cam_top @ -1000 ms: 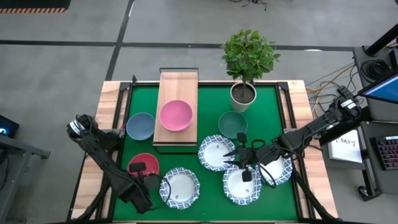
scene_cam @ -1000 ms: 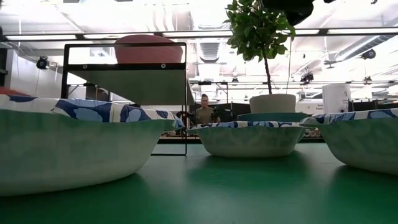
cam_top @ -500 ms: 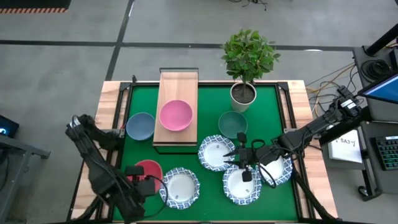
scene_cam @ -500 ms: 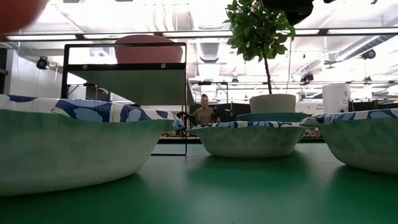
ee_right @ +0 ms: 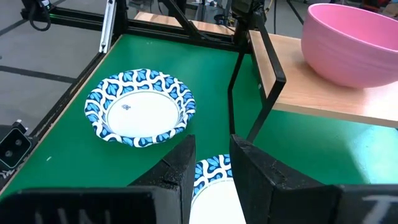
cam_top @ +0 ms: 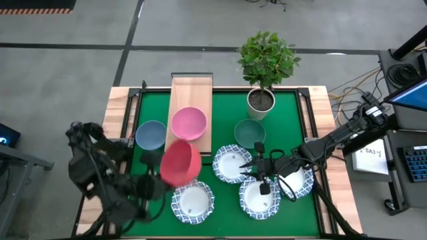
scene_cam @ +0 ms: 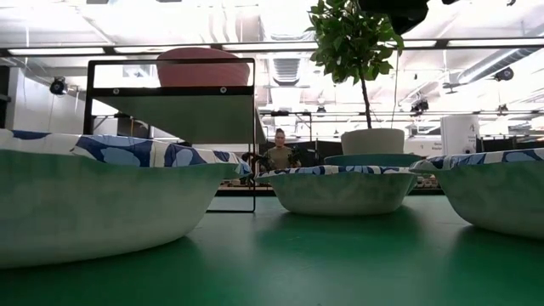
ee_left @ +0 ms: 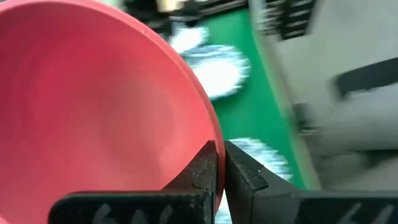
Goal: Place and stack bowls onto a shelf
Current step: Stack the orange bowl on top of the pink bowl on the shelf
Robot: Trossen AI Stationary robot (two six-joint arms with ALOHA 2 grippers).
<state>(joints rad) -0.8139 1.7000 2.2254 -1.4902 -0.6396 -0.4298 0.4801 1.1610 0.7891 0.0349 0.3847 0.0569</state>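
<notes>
Red bowl (cam_top: pixel 179 162) now lifted off the mat, clamped in left end effector (ee_left: pixel 217 163), right end effector (ee_right: pixel 211 163) unmoved, slightly apart

a wooden table (cam_top: pixel 119 107) carries a green mat (cam_top: pixel 227 120). on the mat stand the shelf (cam_top: pixel 191 90), holding a pink bowl (cam_top: pixel 188 123), a blue bowl (cam_top: pixel 151 135) to its left, a teal bowl (cam_top: pixel 249 133), a potted plant (cam_top: pixel 265 67) at the far right, and four patterned white bowls (cam_top: pixel 193 202) along the near side

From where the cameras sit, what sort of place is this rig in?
Probably a robotics lab or open workshop: a concrete floor around the table, a monitor and keyboard beside it, and long ceiling lights over a hall where a person stands.
</notes>
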